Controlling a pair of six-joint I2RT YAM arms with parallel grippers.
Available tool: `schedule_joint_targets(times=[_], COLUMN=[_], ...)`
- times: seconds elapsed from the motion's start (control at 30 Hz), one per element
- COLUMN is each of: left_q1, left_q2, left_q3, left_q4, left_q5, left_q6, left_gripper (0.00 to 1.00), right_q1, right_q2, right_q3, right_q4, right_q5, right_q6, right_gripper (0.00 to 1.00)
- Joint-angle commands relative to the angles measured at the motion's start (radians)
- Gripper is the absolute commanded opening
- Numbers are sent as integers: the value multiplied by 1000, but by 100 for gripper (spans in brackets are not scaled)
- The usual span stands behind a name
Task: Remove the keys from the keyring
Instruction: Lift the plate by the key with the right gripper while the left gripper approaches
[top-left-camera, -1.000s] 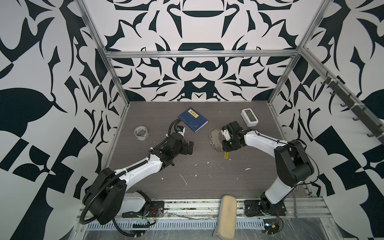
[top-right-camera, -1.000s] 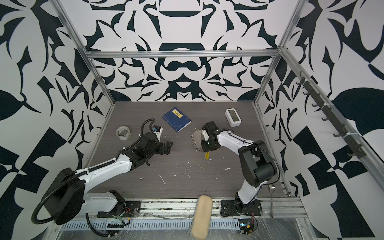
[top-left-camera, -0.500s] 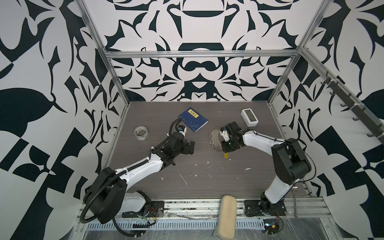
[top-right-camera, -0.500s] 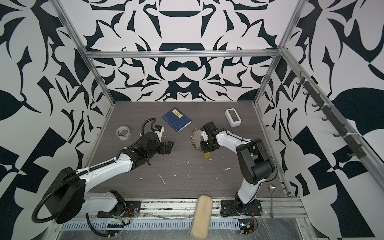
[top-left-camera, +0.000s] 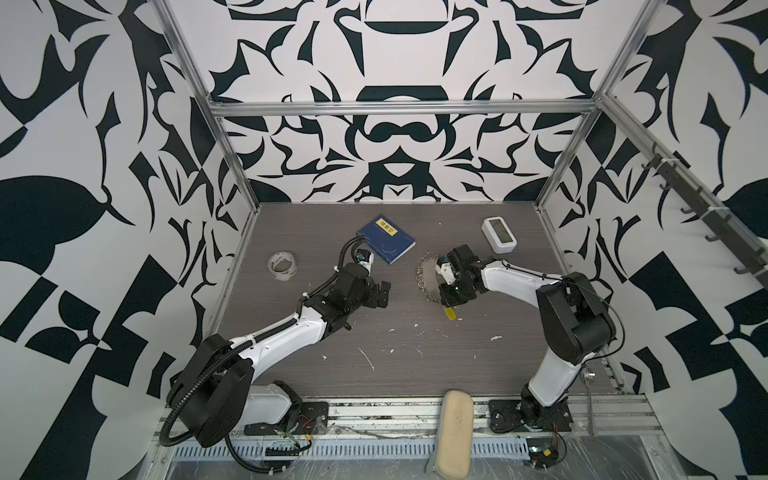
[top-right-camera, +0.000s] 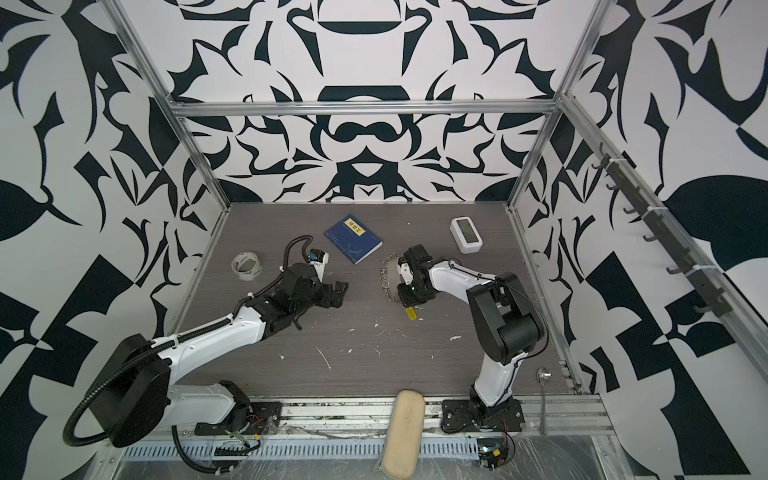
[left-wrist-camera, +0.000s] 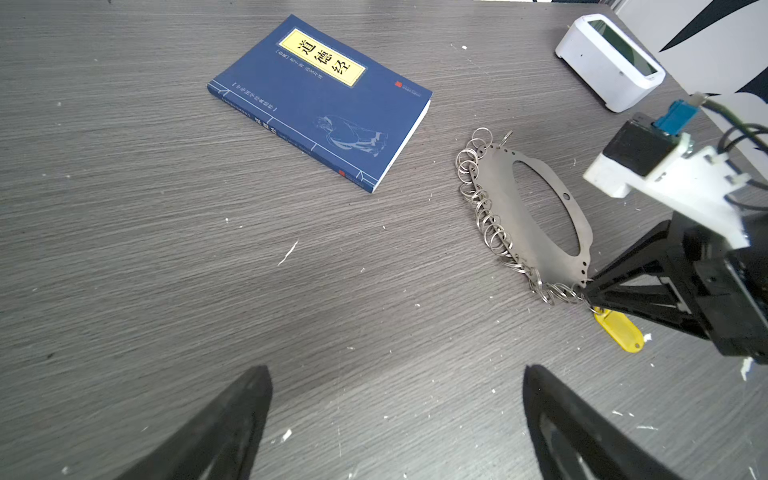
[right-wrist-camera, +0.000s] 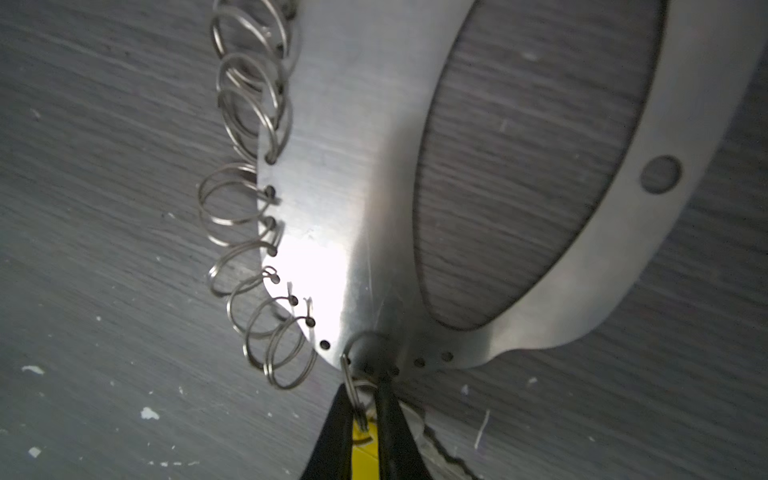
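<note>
Right wrist view: my right gripper (right-wrist-camera: 361, 415) is clamped on the yellow key (right-wrist-camera: 362, 442) by its little ring, just where it hooks the keyring (right-wrist-camera: 332, 174) edge (a sensible spot for working it off). In a top view both lie right of centre. The left gripper (top-left-camera: 383, 294) hangs mid-frame with jaws apart, probably to pin the keyring.

The keyring (right-wrist-camera: 324, 166) is brushed, glossy sheet metal, edged with thin, shiny wire rings (right-wrist-camera: 249, 83). The key tag (left-wrist-camera: 618, 330) is smooth, translucent yellow plastic. The table (left-wrist-camera: 166, 249) shows matt grey wood grain.
</note>
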Motion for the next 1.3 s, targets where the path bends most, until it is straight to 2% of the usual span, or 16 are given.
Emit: schedule_joint_targets(times=[0.0, 0.07, 0.23, 0.33, 0.5, 0.63, 0.7, 0.93, 1.1, 1.27], left_q1=[-6, -6, -6, -6, -5, -6, -5, -5, -5, -5], left_q2=[-21, -23, -34, -70, -114, -158, -193, -343, -412, -442], left_q3=[23, 23, 27, 35, 57, 83, 92, 90, 102, 96], left_q4=[-15, -15, -19, -30, -61, -100, -124, -161, -201, -212], left_q5=[5, 8, 45, 79, 162, 253, 280, 385, 462, 557], left_q6=[4, 4, 24, 48, 90, 171, 220, 371, 418, 495], left_gripper=[98, 97, 94, 92, 88, 87, 86, 86, 79, 78], right_q1=[8, 11, 22, 33, 47, 51, 60, 98, 116, 120], right_q2=[-3, -5, -57, -112, -204, -268, -304, -403, -499, -604], right_q3=[41, 46, 45, 45, 49, 51, 52, 77, 39, -38], right_q4=[-1, -5, -6, -11, 0, 27, 32, 10, 75, 163], right_q5=[-24, -24, -48, -145, -241, -393, -424, -447, -446, -494], right_q6=[-6, -8, -39, -92, -114, -127, -148, -192, -210, -369], right_gripper=[6, 0, 0, 0, 0, 0, 0, 0, 0, 0])
